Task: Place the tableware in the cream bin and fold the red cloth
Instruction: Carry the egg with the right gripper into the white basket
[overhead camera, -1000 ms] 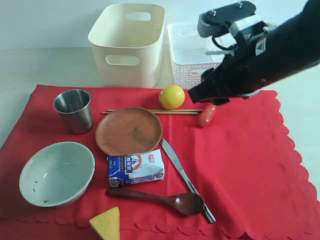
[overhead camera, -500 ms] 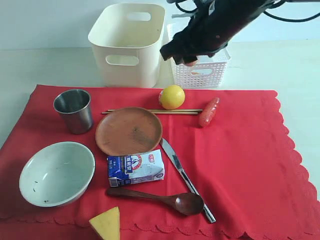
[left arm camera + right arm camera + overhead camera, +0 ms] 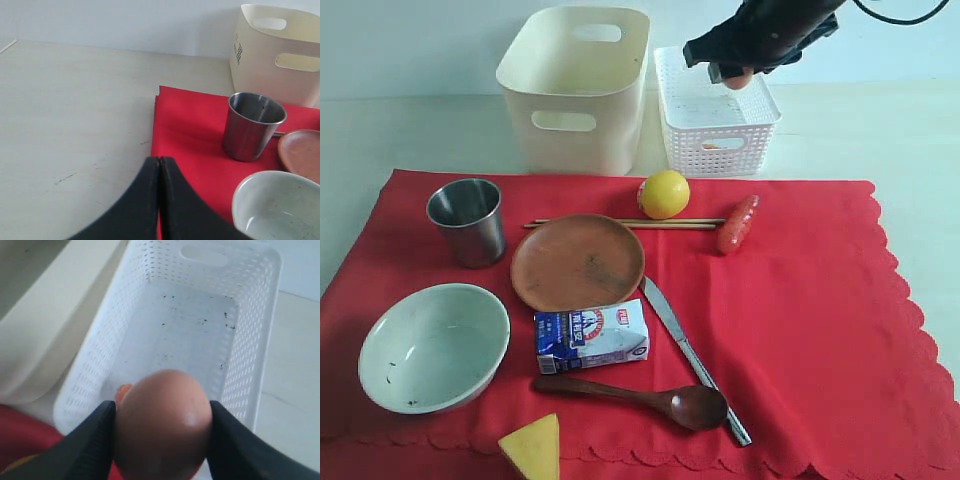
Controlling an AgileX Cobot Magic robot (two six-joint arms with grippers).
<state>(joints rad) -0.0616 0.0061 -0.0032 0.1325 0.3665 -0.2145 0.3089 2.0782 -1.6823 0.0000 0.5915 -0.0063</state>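
Of the task proper, nothing is done yet. All the tableware lies on the red cloth. Taking the round brown plate as centre, the steel cup stands at 10 o'clock and the bowl at 8. The chopsticks lie just beside its rim at 12, the knife runs off at 4, and the wooden spoon lies at 6. The cream bin stands off the cloth at 12 o'clock, and none of these pieces is in it. The cloth is spread flat, unfolded, and also carries the lemon, sausage, milk carton and cheese wedge.

The right tool is clamped on an egg — one jaw on either side — above the white lattice basket, at 1 o'clock from the plate. We judge it is clearing food first. The left tool is closed on nothing, off to the near left, well short of the cup. What is left: six pieces into the bin, the other food off, then the fold.
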